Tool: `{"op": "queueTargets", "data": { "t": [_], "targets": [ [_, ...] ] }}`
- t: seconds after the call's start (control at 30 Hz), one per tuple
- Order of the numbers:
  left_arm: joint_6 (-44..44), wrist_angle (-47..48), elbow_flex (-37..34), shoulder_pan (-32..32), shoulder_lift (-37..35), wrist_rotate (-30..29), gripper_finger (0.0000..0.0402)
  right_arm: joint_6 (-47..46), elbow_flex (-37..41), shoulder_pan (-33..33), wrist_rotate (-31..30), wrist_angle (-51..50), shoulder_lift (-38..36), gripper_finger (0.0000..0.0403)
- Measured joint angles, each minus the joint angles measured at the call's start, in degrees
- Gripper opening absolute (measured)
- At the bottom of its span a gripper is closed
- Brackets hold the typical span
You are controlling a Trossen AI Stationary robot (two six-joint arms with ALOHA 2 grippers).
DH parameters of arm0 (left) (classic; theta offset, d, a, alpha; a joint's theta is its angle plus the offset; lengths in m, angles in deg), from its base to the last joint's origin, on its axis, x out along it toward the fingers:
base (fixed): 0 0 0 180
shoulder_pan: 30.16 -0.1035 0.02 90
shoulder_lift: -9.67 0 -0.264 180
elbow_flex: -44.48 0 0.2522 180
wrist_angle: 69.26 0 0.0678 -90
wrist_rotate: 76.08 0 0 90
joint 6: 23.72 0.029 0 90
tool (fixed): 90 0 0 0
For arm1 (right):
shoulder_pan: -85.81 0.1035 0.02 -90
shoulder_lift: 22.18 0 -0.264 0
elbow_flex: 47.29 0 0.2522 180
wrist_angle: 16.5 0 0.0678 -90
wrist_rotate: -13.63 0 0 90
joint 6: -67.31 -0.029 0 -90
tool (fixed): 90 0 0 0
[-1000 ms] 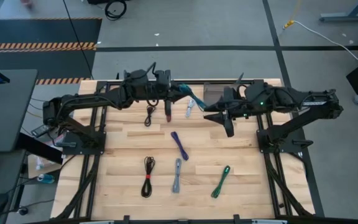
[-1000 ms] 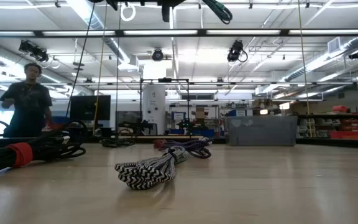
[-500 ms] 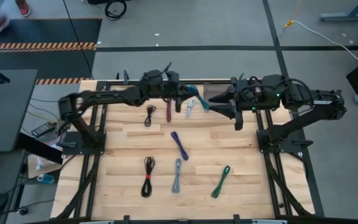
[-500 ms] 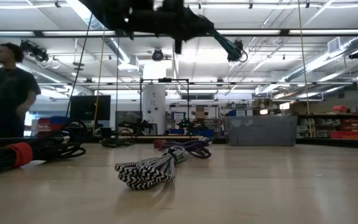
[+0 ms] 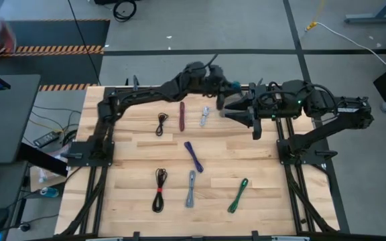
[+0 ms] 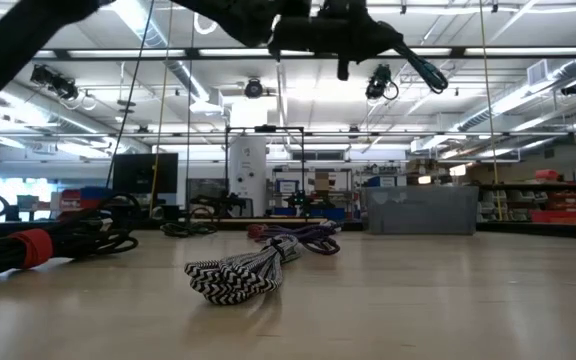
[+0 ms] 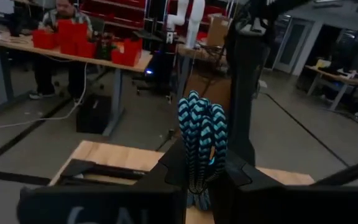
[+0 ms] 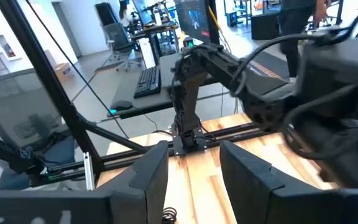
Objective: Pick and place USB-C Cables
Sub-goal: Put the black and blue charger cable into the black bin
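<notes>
Teal cable (image 7: 202, 146), pinched in my left hand (image 5: 228, 89), hangs in the air with its long axis running out past my fingertips. It sits above the grey bin (image 5: 230, 100) at the desk's (image 5: 126, 167) far edge. My left hand is the nearer one to the bin; my right hand (image 8: 193, 171), fingers spread and empty, waits just beyond the bin.

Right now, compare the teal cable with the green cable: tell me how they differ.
The teal cable is held off the table in the left gripper, by the far edge; the green cable lies loose on the table near the front. The teal one shows a black zigzag weave; the green one looks plain. Both are short bundled cables.
</notes>
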Motion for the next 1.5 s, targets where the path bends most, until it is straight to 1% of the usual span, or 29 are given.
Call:
{"op": "queueTargets", "data": {
  "t": [0.1, 0.17, 0.27, 0.37, 0.47, 0.53, 0.6, 0.8, 0.93, 1.07, 1.27, 1.4, 1.5],
  "targets": [
    [-1.1, 0.3, 5.8, -0.7, 3.7, 1.8, 0.0038, 0.4, 0.0, 0.0, 0.0, 0.2, 0.0, 0.0152],
    [-2.8, 0.3, 7.8, -1.3, 5.6, 3.1, 0.0038, 0.7, 0.0, 0.0, 0.0, 0.5, 0.0, 0.0152],
    [-5.7, 0.4, 8.1, -2.1, 7.2, 2.6, 0.0038, 1.4, 0.0, 0.4, 0.1, 1.3, 0.0, 0.0152],
    [-9.1, -1.3, 8.1, -2.9, 8.8, 1.3, 0.0038, 2.7, 0.0, 0.9, 0.2, 2.6, 0.0, 0.0152],
    [-15.6, -8.6, 8.1, -3.6, 10.8, 0.6, 0.0038, 3.2, 0.0, 1.2, 0.1, 3.1, 0.0, 0.0152],
    [-20.0, -12.1, 8.0, -4.0, 12.0, -2.0, 0.0038, 3.3, 0.0, 1.4, 0.1, 3.3, 0.0, 0.0152],
    [-22.2, -12.8, 8.0, -4.0, 12.4, -5.1, 0.0038, 3.3, 0.0, 1.6, 0.1, 3.3, 0.0, 0.0152],
    [-18.7, -10.8, 8.0, -2.6, 12.4, -15.5, 0.0038, 2.9, 0.0, 1.6, 0.0, 3.4, 0.0, 0.0152],
    [-17.3, -6.7, 8.0, -1.6, 12.4, -21.7, 0.0038, 2.7, 0.0, 1.6, 0.0, 3.4, 0.0, 0.0152],
    [-18.3, -6.4, 7.9, -0.8, 13.0, -26.8, 0.0038, 2.8, 0.0, 1.6, 0.0, 3.6, 0.0, 0.0152],
    [-17.3, -5.6, 8.0, 0.3, 12.9, -30.3, 0.0038, 2.9, 0.0, 1.6, 0.0, 3.8, 0.0, 0.0152],
    [-18.9, -5.6, 8.0, 0.9, 13.4, -29.9, 0.0038, 2.9, 0.0, 1.6, 0.0, 3.8, 0.0, 0.0152],
    [-21.5, -4.7, 8.0, 1.1, 14.5, -28.1, 0.0038, 2.9, 0.0, 1.6, 0.0, 3.8, 0.0, 0.0152]
  ]
}}
